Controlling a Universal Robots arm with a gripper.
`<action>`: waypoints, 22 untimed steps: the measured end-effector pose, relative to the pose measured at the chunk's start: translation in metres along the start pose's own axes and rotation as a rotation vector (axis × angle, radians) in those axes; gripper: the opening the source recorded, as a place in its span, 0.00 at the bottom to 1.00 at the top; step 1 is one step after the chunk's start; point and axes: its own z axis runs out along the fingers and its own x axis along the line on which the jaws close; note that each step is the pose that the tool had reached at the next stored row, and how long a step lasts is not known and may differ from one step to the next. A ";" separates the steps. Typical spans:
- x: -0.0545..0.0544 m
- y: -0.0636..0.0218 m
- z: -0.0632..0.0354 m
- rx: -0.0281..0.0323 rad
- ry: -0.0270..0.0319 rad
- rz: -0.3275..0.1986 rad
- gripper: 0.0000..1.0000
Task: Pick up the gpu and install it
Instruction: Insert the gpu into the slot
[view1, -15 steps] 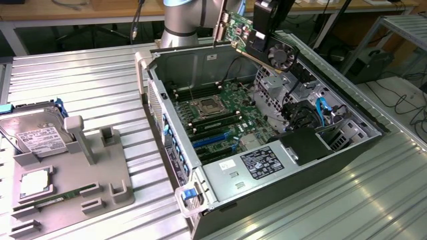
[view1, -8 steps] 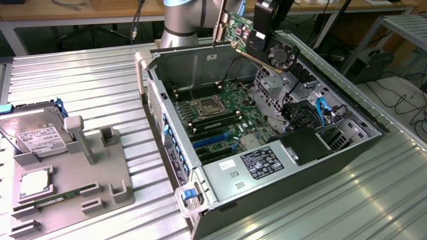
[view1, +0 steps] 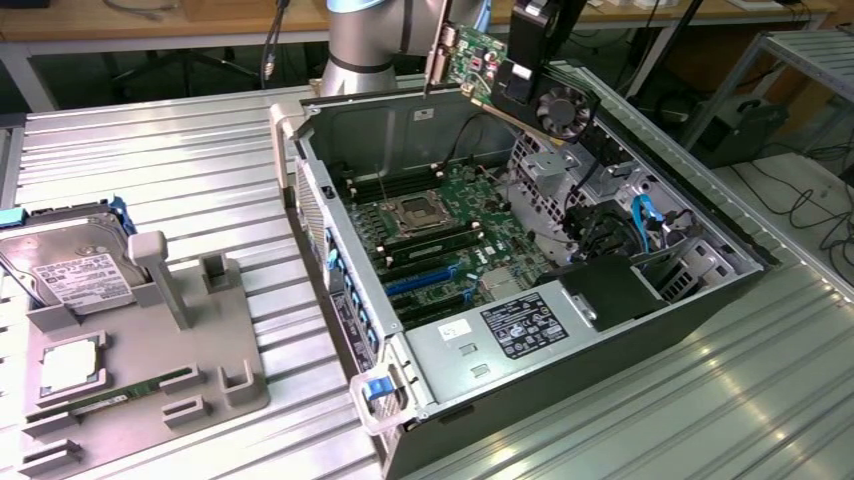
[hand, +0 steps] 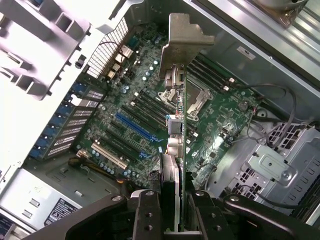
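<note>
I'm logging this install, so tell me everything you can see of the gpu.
The gpu is a flat green circuit card with a black round fan and a silver metal bracket at one end. The hand clamps it, tilted above the open computer case, touching nothing else, not seated on the motherboard.

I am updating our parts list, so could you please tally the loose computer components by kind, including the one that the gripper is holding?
gpu, clamped in the gripper over the open case: 1
hard drive, on the grey holder: 1
RAM stick, on the holder: 1
processor, on the holder: 1
Total: 4
</note>
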 end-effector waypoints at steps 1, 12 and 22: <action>0.000 0.0000 0.0000 0.0000 0.0001 -0.003 0.27; 0.000 0.0000 0.0000 -0.0001 0.0012 -0.037 0.27; 0.000 0.0000 0.0000 -0.0004 0.0025 -0.082 0.27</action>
